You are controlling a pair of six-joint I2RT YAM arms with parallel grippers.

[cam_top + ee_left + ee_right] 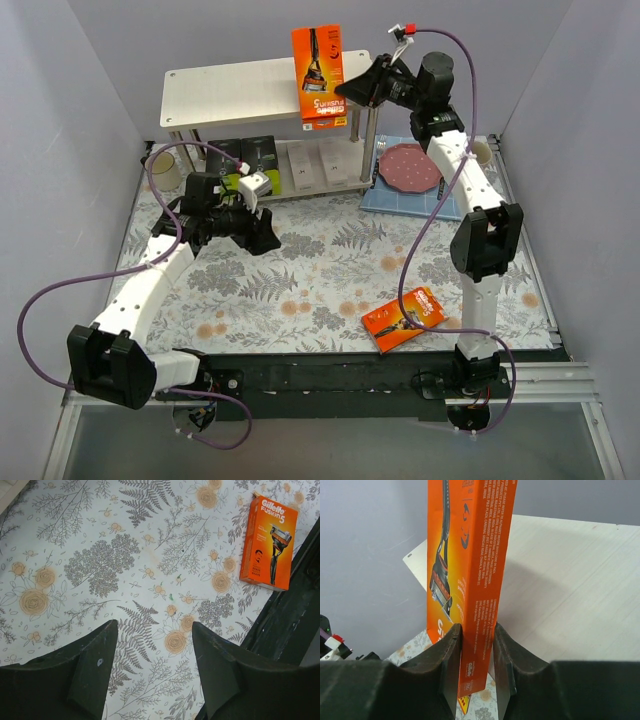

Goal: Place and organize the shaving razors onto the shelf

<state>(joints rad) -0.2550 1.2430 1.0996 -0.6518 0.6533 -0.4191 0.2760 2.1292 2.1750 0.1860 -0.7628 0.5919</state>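
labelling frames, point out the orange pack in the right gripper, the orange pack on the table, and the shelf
held orange pack [318, 75], top external, front face middle
table orange pack [404, 319], top external, face middle
shelf [235, 92], top external, bare top board

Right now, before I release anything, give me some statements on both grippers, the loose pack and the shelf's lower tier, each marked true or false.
1. The right gripper is shut on an orange pack. True.
2. The left gripper holds a pack. False: it is open and empty above the table.
3. A second orange pack lies flat on the table. True.
4. The lower tier of the shelf is bare. False: black-and-green packs and white boxes sit there.
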